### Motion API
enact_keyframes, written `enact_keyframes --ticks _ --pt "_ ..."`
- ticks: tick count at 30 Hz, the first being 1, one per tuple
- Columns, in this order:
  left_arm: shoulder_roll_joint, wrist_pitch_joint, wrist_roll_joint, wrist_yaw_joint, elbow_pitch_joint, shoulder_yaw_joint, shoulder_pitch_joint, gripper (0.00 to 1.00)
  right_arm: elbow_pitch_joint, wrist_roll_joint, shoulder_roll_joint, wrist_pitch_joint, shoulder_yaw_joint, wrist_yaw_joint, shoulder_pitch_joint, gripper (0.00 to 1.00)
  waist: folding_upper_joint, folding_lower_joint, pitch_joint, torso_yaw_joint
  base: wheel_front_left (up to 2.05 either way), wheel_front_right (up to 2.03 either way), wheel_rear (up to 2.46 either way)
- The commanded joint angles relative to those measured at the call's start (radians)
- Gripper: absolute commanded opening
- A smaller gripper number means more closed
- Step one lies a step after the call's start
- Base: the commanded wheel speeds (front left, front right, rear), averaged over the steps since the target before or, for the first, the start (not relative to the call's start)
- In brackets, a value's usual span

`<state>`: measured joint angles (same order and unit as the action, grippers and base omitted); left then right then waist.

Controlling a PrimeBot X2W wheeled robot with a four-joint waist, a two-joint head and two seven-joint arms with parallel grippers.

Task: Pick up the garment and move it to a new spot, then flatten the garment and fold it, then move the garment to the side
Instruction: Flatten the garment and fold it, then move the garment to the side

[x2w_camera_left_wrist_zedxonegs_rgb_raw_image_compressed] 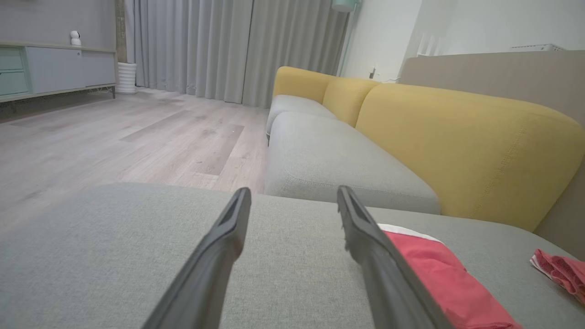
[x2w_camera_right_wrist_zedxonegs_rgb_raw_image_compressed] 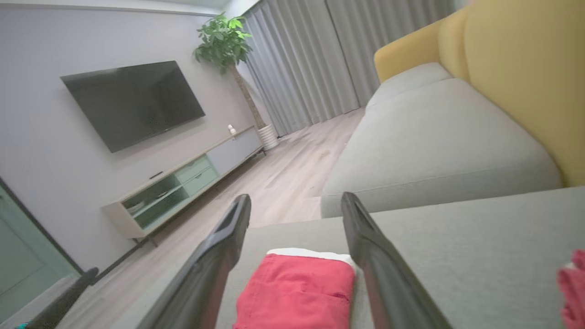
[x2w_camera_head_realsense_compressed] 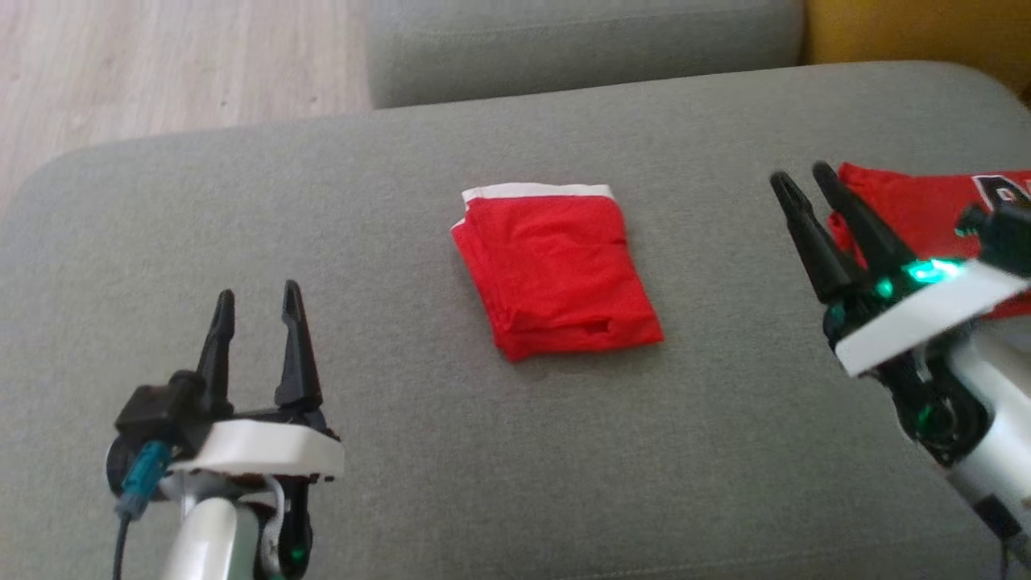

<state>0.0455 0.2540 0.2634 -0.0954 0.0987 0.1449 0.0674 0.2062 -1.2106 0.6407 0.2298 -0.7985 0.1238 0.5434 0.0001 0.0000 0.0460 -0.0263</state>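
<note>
The garment (x2w_camera_head_realsense_compressed: 556, 270) is red with a white band, folded into a compact rectangle in the middle of the grey sofa cushion (x2w_camera_head_realsense_compressed: 403, 435). It also appears in the left wrist view (x2w_camera_left_wrist_zedxonegs_rgb_raw_image_compressed: 445, 278) and the right wrist view (x2w_camera_right_wrist_zedxonegs_rgb_raw_image_compressed: 297, 290). My left gripper (x2w_camera_head_realsense_compressed: 258, 310) hovers at the lower left, open and empty, well apart from the garment. My right gripper (x2w_camera_head_realsense_compressed: 803, 184) is raised at the right, tilted, open with nothing between its fingers. In the right wrist view the folded garment lies beyond and between my right fingers (x2w_camera_right_wrist_zedxonegs_rgb_raw_image_compressed: 365, 246), not touched.
A second red garment (x2w_camera_head_realsense_compressed: 926, 217) with a printed patch lies at the cushion's right edge, behind my right gripper. A yellow sofa back (x2w_camera_left_wrist_zedxonegs_rgb_raw_image_compressed: 457, 141) and another grey cushion (x2w_camera_left_wrist_zedxonegs_rgb_raw_image_compressed: 333, 164) lie beyond. Wooden floor (x2w_camera_head_realsense_compressed: 161, 64) is at the far left.
</note>
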Motion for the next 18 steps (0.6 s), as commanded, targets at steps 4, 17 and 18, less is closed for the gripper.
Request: enact_keyframes --ticks 4,17,18 --pt "0.008 0.008 -0.043 0.009 -0.046 -0.070 0.011 1.00 0.065 0.153 -0.032 0.030 0.123 0.007 -0.083 1.00 -0.0001 0.0000 -0.030 -0.046 0.00 0.00 0.00" --pt "0.008 0.008 -0.145 0.014 -0.041 -0.080 -0.022 1.00 0.169 0.747 -0.334 0.032 0.561 0.007 -0.344 1.00 -0.0001 0.0000 -0.025 -0.046 0.00 0.00 0.00" --pt "0.008 0.008 -0.146 0.016 -0.040 -0.079 -0.022 1.00 0.172 0.759 -0.341 0.032 0.562 0.007 -0.346 1.00 -0.0001 0.0000 -0.024 -0.045 0.00 0.00 0.00"
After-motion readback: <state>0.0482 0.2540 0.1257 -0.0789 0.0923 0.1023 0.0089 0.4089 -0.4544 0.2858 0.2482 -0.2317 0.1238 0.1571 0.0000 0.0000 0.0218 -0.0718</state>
